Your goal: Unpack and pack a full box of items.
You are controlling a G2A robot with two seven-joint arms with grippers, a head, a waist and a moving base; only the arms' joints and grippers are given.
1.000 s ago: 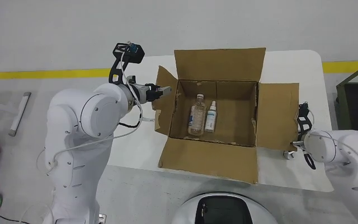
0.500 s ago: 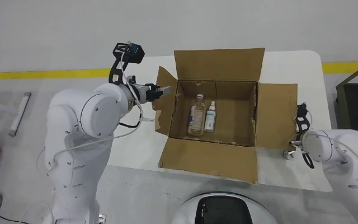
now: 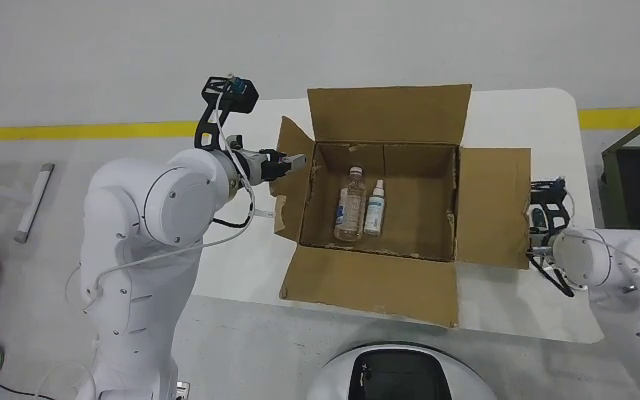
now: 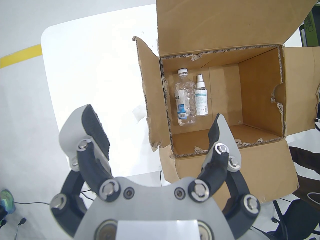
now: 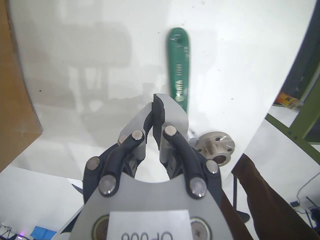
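Observation:
An open cardboard box (image 3: 380, 285) stands on the white table (image 3: 520, 110) with all flaps spread. On its floor lie a clear bottle (image 3: 350, 205) and a small white spray bottle (image 3: 376, 208), side by side; the left wrist view shows the box (image 4: 225, 21), clear bottle (image 4: 185, 101) and spray bottle (image 4: 201, 97) too. My left gripper (image 3: 293, 160) hangs open and empty (image 4: 153, 112) by the box's left flap. My right gripper (image 3: 548, 195) is to the right of the box, shut on nothing (image 5: 155, 98), just above a green-handled tool (image 5: 178, 66).
A round metal flange (image 5: 216, 147) lies on the table beside the right gripper. A green metal frame (image 3: 622, 170) stands off the table's right edge. A grey tube (image 3: 33, 200) lies on the floor far left. Torn cardboard scraps cling to the box's edges.
The right arm has shifted slightly right and toward the table's far side. The box sits a touch further left. The left arm has kept still.

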